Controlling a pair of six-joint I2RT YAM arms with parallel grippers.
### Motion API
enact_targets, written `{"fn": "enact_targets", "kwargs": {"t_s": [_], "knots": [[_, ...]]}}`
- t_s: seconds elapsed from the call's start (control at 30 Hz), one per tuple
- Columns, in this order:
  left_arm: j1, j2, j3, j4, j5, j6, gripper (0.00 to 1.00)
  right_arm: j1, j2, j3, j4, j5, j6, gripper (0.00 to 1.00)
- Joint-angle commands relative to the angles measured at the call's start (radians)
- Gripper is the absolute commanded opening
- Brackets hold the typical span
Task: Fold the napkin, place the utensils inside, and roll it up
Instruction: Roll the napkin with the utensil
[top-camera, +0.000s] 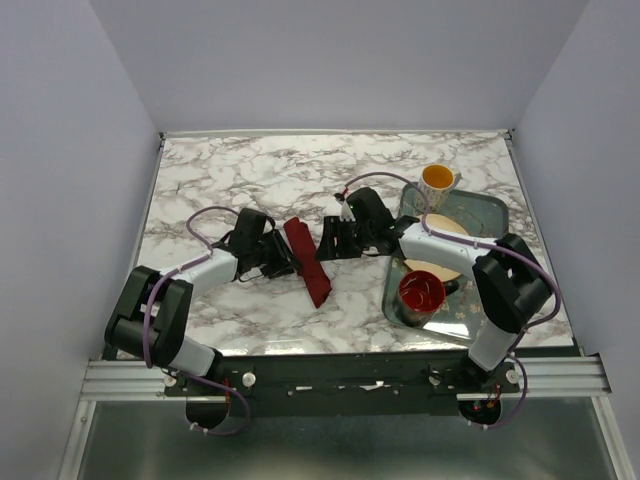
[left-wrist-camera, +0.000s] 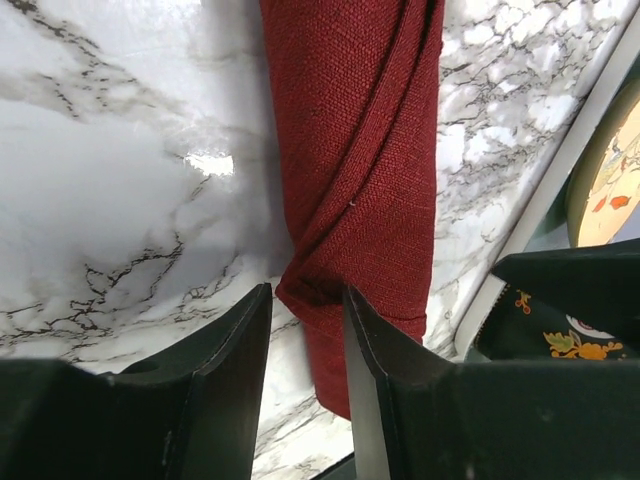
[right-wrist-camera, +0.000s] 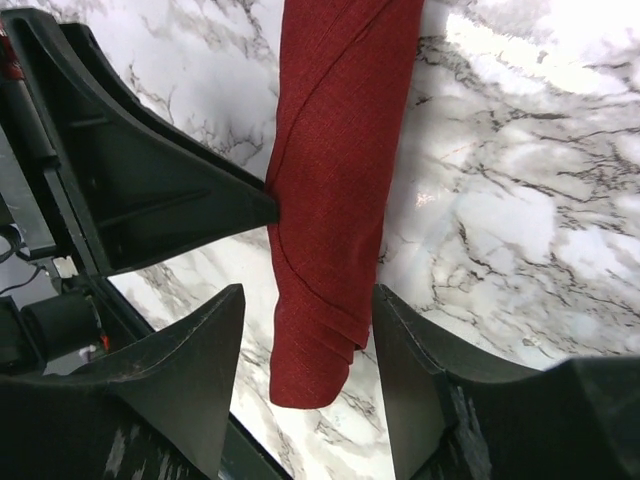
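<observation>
The napkin (top-camera: 308, 262) is a dark red cloth rolled into a long narrow bundle, lying slantwise on the marble table between my two grippers. In the left wrist view the napkin (left-wrist-camera: 360, 150) runs up from the jaws; my left gripper (left-wrist-camera: 307, 300) is open, with only a folded edge of the cloth in the gap. My left gripper (top-camera: 283, 258) stands at the roll's left side. My right gripper (top-camera: 328, 243) is at its right side. It is open (right-wrist-camera: 307, 305) and straddles the napkin's (right-wrist-camera: 335, 180) near end without squeezing it. The utensils are hidden.
A metal tray (top-camera: 490, 200) stands at the right with a cream plate (top-camera: 435, 268), a red-lined mug (top-camera: 421, 292) and a yellow-lined mug (top-camera: 438, 180). The tray's rim (left-wrist-camera: 560, 170) lies close to the napkin. The left gripper's finger (right-wrist-camera: 180, 190) touches the roll's side.
</observation>
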Motion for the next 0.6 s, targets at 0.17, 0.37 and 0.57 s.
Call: {"fn": "enact_targets", "kwargs": {"t_s": [0.17,0.37,0.57], "knots": [[0.001,0.005,-0.013,0.041,-0.032,-0.011,0.32,0.001,0.058,-0.023,0.043,-0.077,0.02,0.59],[0.001,0.0,-0.019,0.025,-0.057,-0.006,0.17,0.003,0.071,-0.022,0.044,-0.077,0.023,0.58],[0.003,-0.037,-0.051,-0.011,-0.058,-0.017,0.12,0.003,0.091,-0.017,0.056,-0.109,0.037,0.57]]}}
